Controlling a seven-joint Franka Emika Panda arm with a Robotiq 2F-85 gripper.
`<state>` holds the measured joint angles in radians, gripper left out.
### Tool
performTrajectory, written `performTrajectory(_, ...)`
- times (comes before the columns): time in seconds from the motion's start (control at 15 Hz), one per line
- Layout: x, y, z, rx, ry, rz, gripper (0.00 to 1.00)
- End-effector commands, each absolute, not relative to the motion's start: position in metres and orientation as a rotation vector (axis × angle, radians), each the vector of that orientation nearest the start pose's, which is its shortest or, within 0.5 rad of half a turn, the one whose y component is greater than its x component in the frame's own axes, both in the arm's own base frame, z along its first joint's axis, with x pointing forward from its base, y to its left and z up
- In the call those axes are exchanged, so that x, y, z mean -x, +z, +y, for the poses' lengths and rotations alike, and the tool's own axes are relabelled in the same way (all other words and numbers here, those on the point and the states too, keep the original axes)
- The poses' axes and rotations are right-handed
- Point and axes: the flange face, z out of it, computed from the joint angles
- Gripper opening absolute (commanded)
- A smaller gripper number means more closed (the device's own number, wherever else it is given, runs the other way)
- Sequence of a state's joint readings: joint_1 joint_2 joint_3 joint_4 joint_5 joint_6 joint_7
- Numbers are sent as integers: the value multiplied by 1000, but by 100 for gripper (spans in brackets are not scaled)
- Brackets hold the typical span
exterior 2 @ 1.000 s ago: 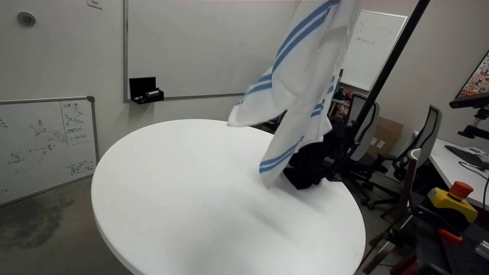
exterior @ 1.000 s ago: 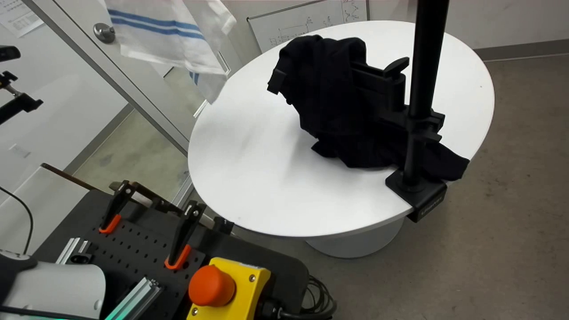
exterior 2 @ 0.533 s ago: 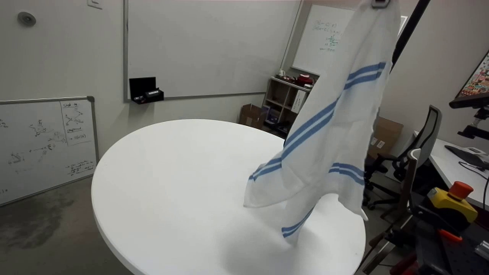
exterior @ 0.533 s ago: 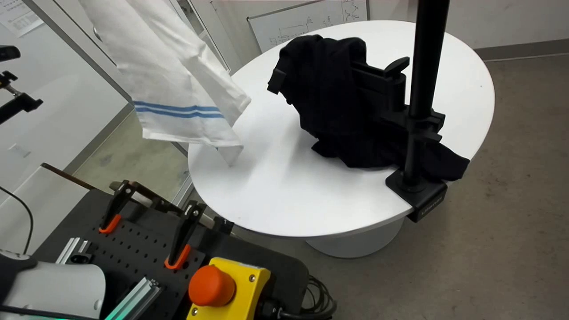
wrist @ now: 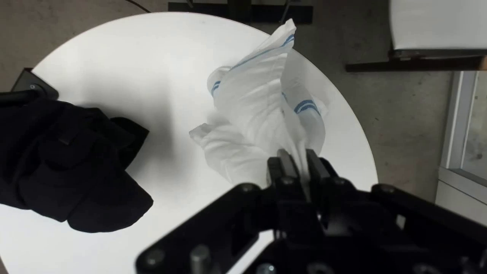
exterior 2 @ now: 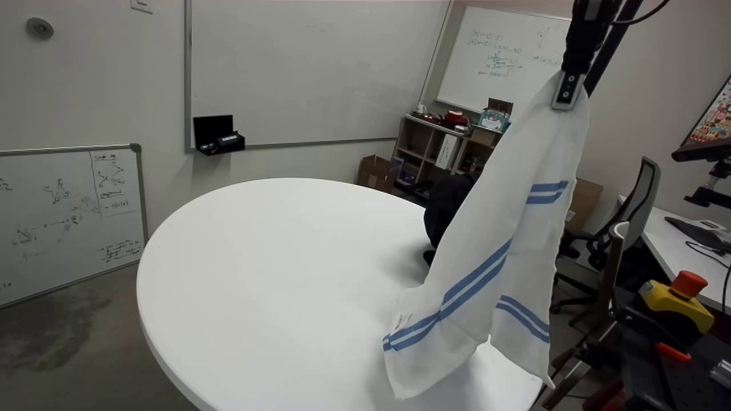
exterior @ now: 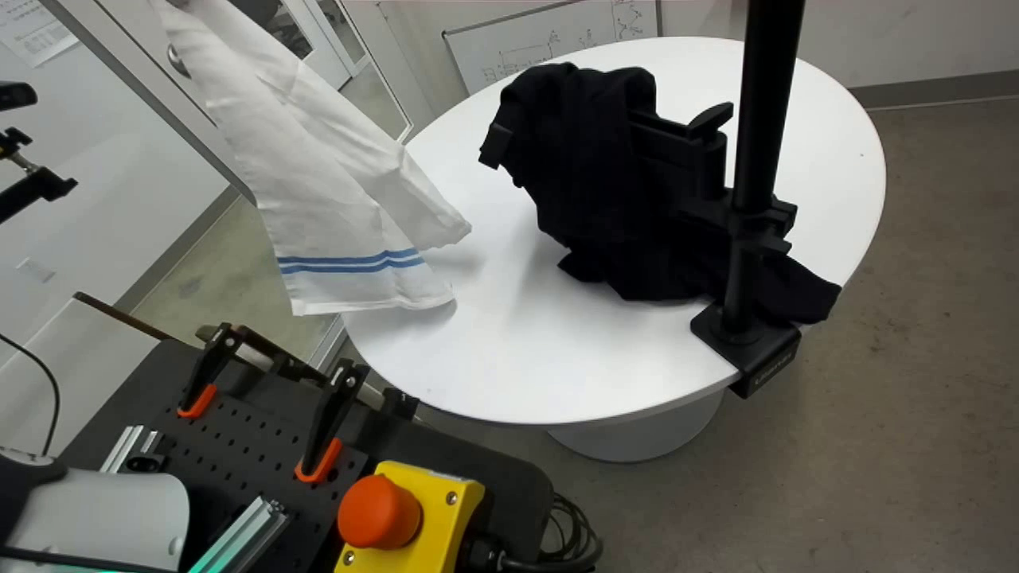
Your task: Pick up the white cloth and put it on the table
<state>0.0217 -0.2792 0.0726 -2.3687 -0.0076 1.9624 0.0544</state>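
The white cloth with blue stripes hangs in both exterior views (exterior: 318,183) (exterior 2: 491,274) and shows from above in the wrist view (wrist: 255,99). My gripper (exterior 2: 566,103) is shut on its upper end, and in the wrist view the gripper's fingertips (wrist: 298,161) pinch a fold of it. In an exterior view the gripper is almost wholly beyond the top edge. The cloth hangs over the near side of the round white table (exterior: 509,358) (exterior 2: 257,297) (wrist: 163,49). I cannot tell whether its lower corners touch the tabletop.
A black cloth (exterior: 581,175) (wrist: 76,171) drapes over a black bracket on a post (exterior: 760,119) clamped to the table edge. A dark bench (exterior: 446,434) with clamps and a yellow box with a red button (exterior: 378,509) stands near the table. Office chairs (exterior 2: 637,200) stand behind.
The cloth has swung towards the near side of the table and come lower. The gripper holding it has come down into an exterior view. The black cloth and post have not moved.
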Motion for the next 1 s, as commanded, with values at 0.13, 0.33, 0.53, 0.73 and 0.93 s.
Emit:
performTrajectory(0.13,-434,399,47,3257,236,-136,59)
performTrajectory(0.33,-433,398,45,3262,248,-145,81)
performTrajectory(0.53,-431,406,41,3241,270,-144,99)
performTrajectory(0.73,-432,402,41,3237,275,-136,99)
performTrajectory(0.93,-430,410,39,3237,278,-131,100)
